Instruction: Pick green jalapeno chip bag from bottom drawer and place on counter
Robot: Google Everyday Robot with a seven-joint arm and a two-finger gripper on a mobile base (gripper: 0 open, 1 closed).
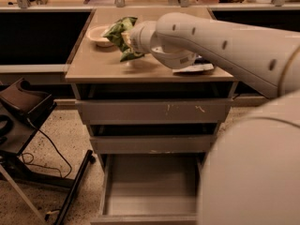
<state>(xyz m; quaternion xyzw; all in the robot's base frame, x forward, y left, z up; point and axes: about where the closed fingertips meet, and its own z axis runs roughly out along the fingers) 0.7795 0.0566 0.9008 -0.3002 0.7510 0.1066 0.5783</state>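
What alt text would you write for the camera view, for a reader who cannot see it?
The robot's white arm reaches over the counter, its gripper at the green jalapeno chip bag beside a pale bowl. Below, the bottom drawer stands pulled open.

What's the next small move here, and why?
Probably lower the gripper a little, straight down. It holds the chip bag just above the counter, close to the bowl, with bare surface and the bag's shadow under it, so a short descent should set the bag down before release.
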